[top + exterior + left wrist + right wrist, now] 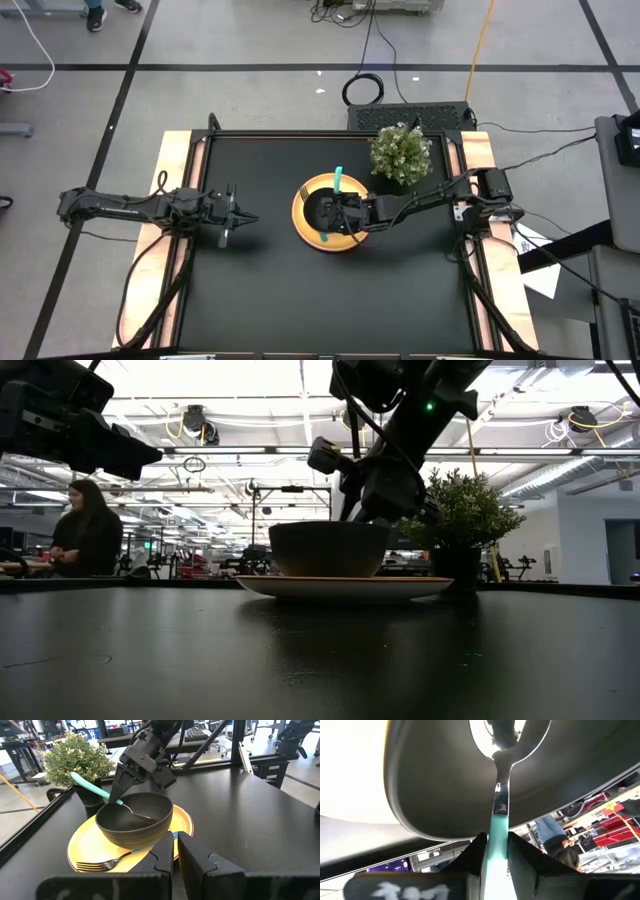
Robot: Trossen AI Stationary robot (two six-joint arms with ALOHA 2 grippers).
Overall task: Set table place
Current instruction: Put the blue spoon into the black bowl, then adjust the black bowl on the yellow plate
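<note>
Right gripper (pixel 119 796) fingers clamp the teal-handled metal spoon (pixel 102 796), tip in the round black bowl (pixel 134 820) on the yellow plate (pixel 85 845). Left gripper (pixel 238 217) fingers slightly apart, left of plate.

Yellow plate (pixel 82 842); black bowl (pixel 134 819); teal-handled spoon (pixel 92 788) in my dark right hand (pixel 118 797); teal-handled fork (pixel 107 864); matte black table (pixel 260 815).

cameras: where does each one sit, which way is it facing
High view: above, looking straight down on the table; both arms show.
Low view: at tabletop height, looking level at the bowl on the plate.
Left wrist view: on the waiting left gripper, facing the bowl.
Right wrist view: on the right gripper, clamping the spoon.
All share the bowl.
</note>
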